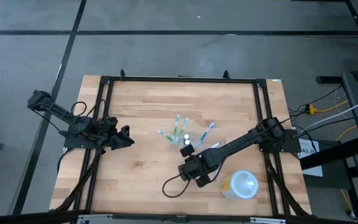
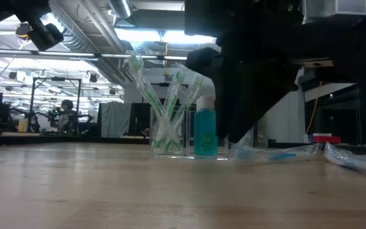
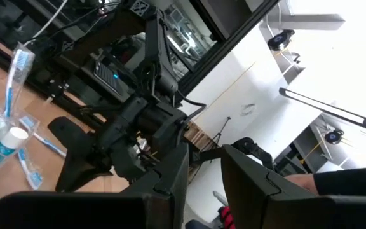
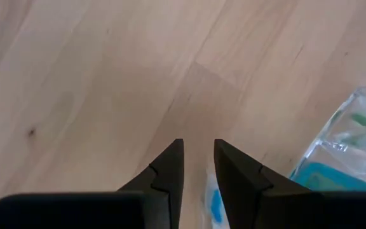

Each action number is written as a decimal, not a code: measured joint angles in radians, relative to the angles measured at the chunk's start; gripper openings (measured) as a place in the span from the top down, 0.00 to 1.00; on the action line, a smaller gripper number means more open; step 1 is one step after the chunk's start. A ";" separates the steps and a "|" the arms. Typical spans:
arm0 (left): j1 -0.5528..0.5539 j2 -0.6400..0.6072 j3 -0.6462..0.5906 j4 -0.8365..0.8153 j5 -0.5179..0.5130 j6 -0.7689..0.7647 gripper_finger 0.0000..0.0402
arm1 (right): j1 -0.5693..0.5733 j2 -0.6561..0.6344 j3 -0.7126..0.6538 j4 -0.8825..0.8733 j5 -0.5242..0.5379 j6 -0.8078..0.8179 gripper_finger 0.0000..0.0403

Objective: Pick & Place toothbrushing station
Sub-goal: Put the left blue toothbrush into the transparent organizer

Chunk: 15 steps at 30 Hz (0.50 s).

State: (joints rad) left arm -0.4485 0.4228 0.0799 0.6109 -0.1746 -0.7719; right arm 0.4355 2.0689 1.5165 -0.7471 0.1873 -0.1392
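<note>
Your right claw (image 4: 199,143) is down low over the table (image 1: 142,106), just in front of the middle. Its two fingers stand a narrow gap apart, released, with bare wood showing between the tips. A blue and white toothbrush (image 4: 213,205) lies on the wood under that gap, further back between the fingers. I cannot tell whether they touch it.

Just beside this claw stands the toothbrushing station (image 4: 354,140), the clear plastic holder. From above, you see it near the centre of the table (image 1: 179,132), just beyond the right claw (image 1: 190,163). In the low view the station (image 2: 169,133) is upright on the wood, with green and white toothbrushes (image 2: 161,102) leaning out of it. A small blue-green bottle with a white cap (image 2: 205,133) stands inside it, beside the toothbrushes. Another blue toothbrush in a clear wrapper (image 2: 278,154) lies flat on the table near the bottle.

A round white cup (image 1: 241,185) sits near the front edge, close to the right arm and well apart from the station.

Your left claw (image 1: 124,138) waits above the left side of the table, well away from the station. Its fingers (image 3: 170,172) are parted too and hold nothing.
</note>
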 joint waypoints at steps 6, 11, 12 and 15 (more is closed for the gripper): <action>-0.026 0.001 0.000 0.000 -0.028 0.005 0.78 | 0.000 0.016 0.000 -0.002 -0.019 -0.007 0.78; -0.047 0.001 0.000 0.000 -0.052 0.010 0.78 | 0.000 0.018 0.000 -0.014 -0.022 -0.007 0.78; -0.051 0.001 0.000 0.000 -0.058 0.013 0.78 | 0.000 0.018 0.000 -0.016 -0.022 -0.008 0.78; -0.061 0.001 0.000 0.000 -0.072 0.024 0.78 | -0.003 0.018 0.000 -0.017 -0.022 -0.012 0.78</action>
State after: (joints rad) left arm -0.5100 0.4236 0.0799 0.6109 -0.2465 -0.7484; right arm 0.4321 2.0865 1.5162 -0.7639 0.1658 -0.1509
